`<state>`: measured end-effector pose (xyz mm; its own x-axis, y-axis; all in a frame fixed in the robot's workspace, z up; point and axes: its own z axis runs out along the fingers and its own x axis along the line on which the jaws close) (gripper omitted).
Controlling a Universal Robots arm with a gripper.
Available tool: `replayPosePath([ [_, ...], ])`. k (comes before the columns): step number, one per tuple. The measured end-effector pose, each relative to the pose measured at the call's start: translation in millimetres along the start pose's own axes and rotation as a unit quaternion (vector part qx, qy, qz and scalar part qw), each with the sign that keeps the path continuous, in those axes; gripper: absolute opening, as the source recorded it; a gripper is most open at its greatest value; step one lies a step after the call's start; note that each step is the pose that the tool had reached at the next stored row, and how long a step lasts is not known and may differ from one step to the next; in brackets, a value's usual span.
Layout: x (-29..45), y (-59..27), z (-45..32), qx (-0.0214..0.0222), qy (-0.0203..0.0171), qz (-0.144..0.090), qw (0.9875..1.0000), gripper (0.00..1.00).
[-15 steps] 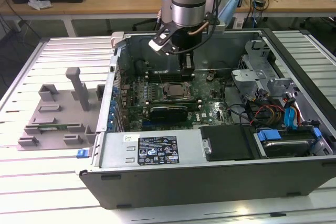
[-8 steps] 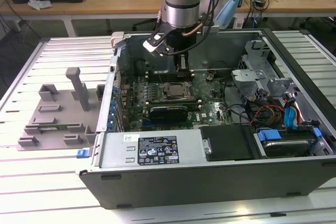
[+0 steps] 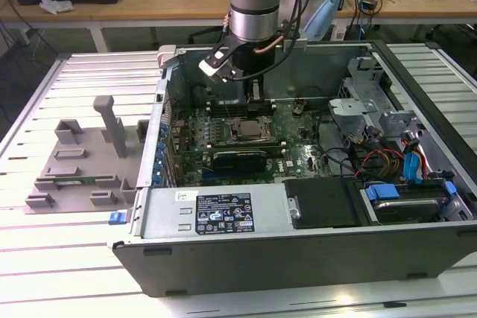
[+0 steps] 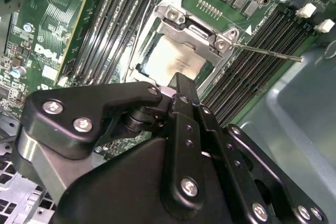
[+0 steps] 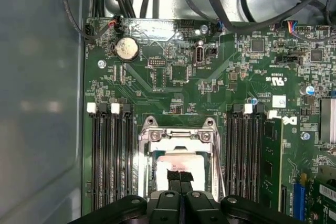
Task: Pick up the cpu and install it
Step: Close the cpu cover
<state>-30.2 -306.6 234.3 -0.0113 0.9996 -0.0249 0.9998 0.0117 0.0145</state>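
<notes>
Hovering my shut, empty pincer over the cpu in its socket, I judged seating needed gentle pressure.

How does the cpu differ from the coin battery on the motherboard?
Shape: the cpu is square, while the coin battery is round.
Size: the cpu looks clearly bigger than the coin battery.
Place: the cpu sits in the metal-framed socket between the memory slots, while the coin battery sits near the edge of the motherboard.
Both are flat, pale and metallic, and both lie level on the board.
</notes>
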Motion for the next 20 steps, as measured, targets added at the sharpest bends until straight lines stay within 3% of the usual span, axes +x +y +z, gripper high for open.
replayPosePath([
  [3, 0.0, 0.0, 0.0, -0.0001, -0.0001, -0.005, 1.0, 0.11],
  [6, 0.0, 0.0, 0.0, -0.0013, 0.0005, -0.053, 0.9986, 0.11],
  [8, 0.0, 0.0, 0.0, -0.0022, 0.0008, -0.09, 0.9959, 0.11],
  [9, 0.0, 0.0, 0.0, -0.0024, 0.0009, -0.099, 0.9951, 0.11],
  [15, 0.0, 0.0, 0.1, -0.004, 0.0017, -0.159, 0.9873, 0.11],
  [16, 0.0, 0.0, 0.2, -0.0042, 0.0018, -0.168, 0.9857, 0.11],
  [20, 0.0, 0.0, 0.2, -0.0053, 0.0024, -0.211, 0.9774, 0.11],
])
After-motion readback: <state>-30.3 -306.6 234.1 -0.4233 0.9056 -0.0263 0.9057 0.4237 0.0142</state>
